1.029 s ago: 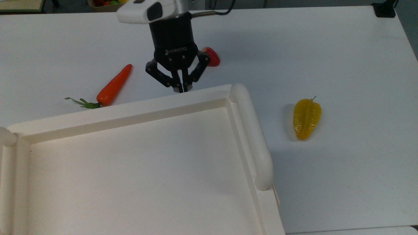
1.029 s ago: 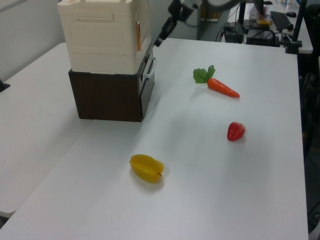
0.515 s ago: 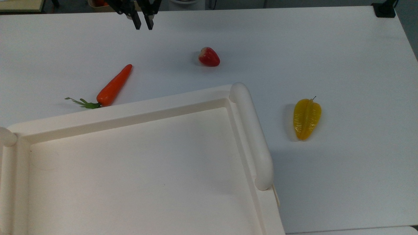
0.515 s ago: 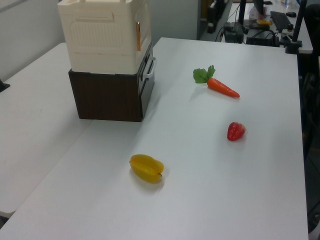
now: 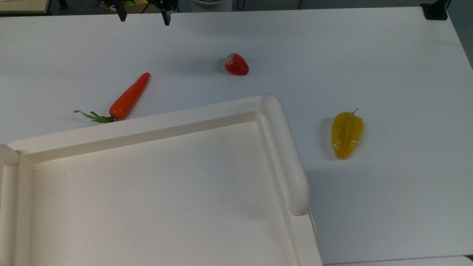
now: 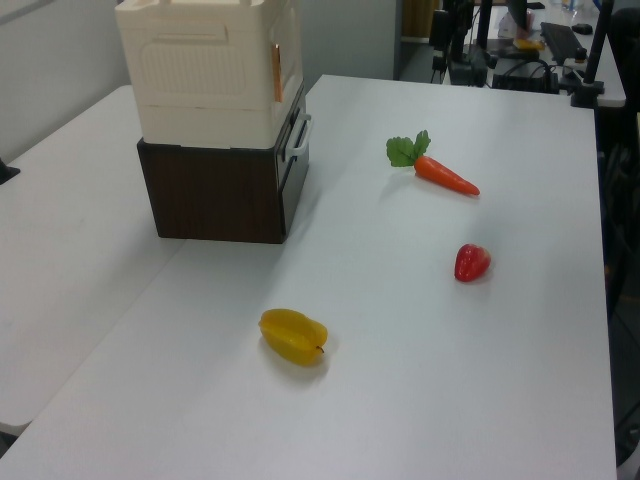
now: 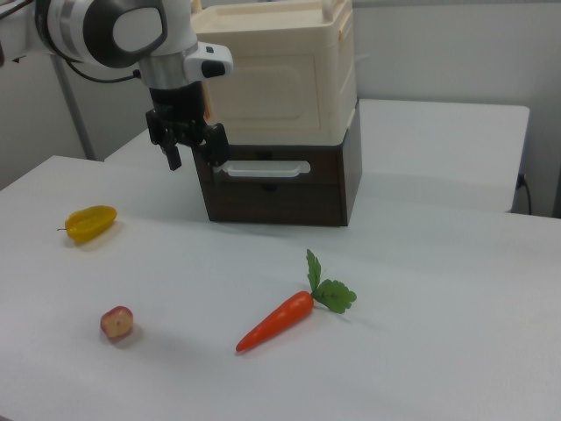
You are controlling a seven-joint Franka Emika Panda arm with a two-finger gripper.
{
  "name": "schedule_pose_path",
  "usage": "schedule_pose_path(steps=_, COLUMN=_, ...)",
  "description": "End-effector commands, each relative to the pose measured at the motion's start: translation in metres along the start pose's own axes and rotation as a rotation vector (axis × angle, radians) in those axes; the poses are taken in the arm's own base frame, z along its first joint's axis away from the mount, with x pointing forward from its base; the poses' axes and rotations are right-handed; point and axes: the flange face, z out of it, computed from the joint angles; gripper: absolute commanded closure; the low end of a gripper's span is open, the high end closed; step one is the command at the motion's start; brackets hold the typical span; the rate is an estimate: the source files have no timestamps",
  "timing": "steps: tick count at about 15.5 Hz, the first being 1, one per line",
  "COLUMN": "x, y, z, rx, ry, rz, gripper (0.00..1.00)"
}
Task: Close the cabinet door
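The cabinet (image 7: 280, 39) is a large cream box standing on a dark brown base (image 7: 280, 197). Its recessed top (image 5: 147, 192) lies in the lower left of the top view. The cabinet door (image 7: 267, 83) lies flush against the cabinet's front in the right view. Seen edge-on in the left view, the cabinet door (image 6: 288, 60) has an orange strip beside it. My gripper (image 7: 195, 160) hangs open in front of the cabinet's lower left corner in the right view, with nothing between its fingers. At the top view's far edge, the gripper (image 5: 143, 17) shows two spread fingertips.
On the white table (image 5: 369, 55) lie an orange carrot (image 5: 129, 96), a red strawberry (image 5: 236, 64) and a yellow starfruit (image 5: 346, 133). The brown base carries a white drawer handle (image 7: 263, 167). A crate of toy fruit (image 5: 129, 3) sits beyond the table's far edge.
The gripper, shut at the cabinet's front edge a second ago, has drawn back to the top view's far edge and opened.
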Motion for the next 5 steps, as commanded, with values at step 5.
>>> schedule_pose_path(steps=5, x=-0.0113, y=0.0168, z=-0.014, rx=-0.012, ry=-0.005, rz=0.019, gripper=0.0)
